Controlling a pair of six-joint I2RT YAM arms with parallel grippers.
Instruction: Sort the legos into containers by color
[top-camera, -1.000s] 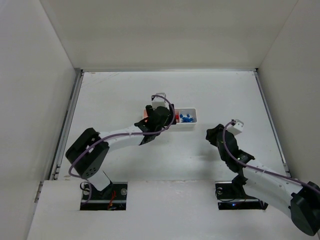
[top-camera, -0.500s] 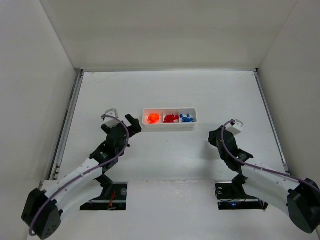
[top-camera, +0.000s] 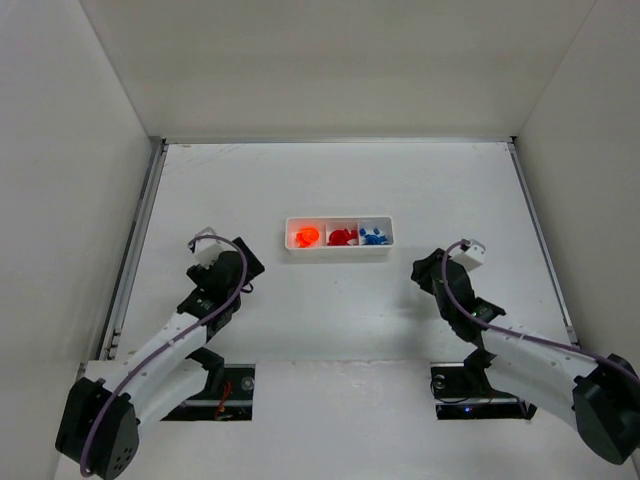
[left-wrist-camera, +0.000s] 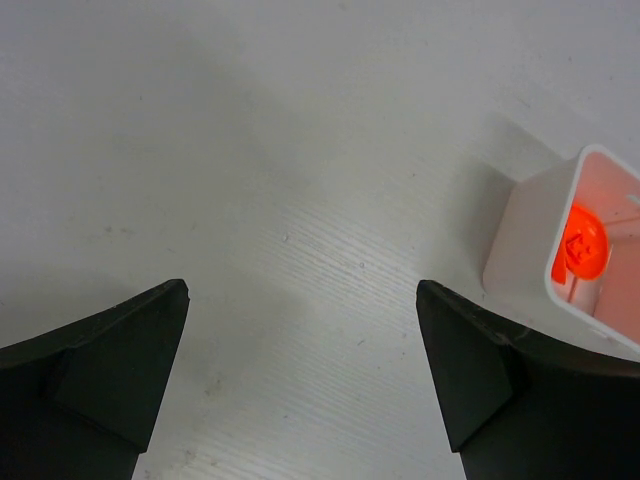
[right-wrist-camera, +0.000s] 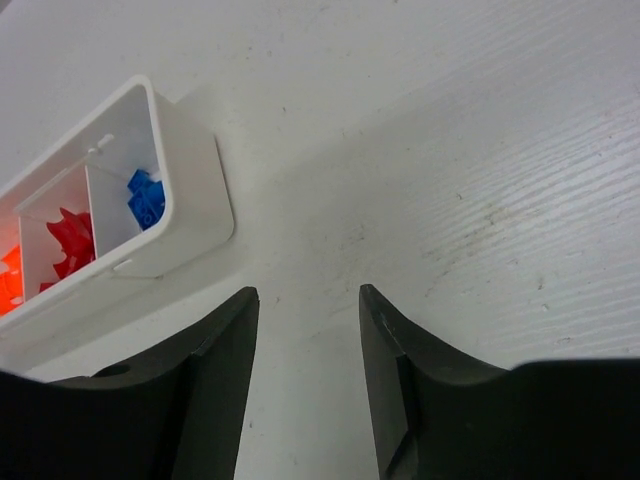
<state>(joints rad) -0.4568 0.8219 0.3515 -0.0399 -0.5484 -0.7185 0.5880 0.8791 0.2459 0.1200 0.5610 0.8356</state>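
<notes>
My left hand (left-wrist-camera: 300, 300) has its two fingers spread wide, with nothing between them but bare desk (top-camera: 330, 180). It hangs just above the surface, touching nothing. Past its right finger (left-wrist-camera: 470, 370) I see one end of the white tray (left-wrist-camera: 520, 250), close by but apart from the hand, with a glowing orange piece (left-wrist-camera: 580, 250) in the end compartment.

My right hand (right-wrist-camera: 307, 300) is also parted, though with a narrower gap than the left, and it grips nothing. Only white desk shows between its fingers. Ahead of it and to its left lies the other end of the tray, well clear of the fingertips. From this side the nearest compartment has blue pieces (right-wrist-camera: 145, 200), the middle one red pieces (right-wrist-camera: 70, 240), and the far one shows a sliver of orange.

From overhead, the tray sits near the middle of the desk with its three compartments in a row, orange on the left, red in the centre and blue on the right. The left hand is to the tray's left and nearer the bases. The right hand is to its right and nearer the bases too. All the pieces I can see lie inside the tray.
</notes>
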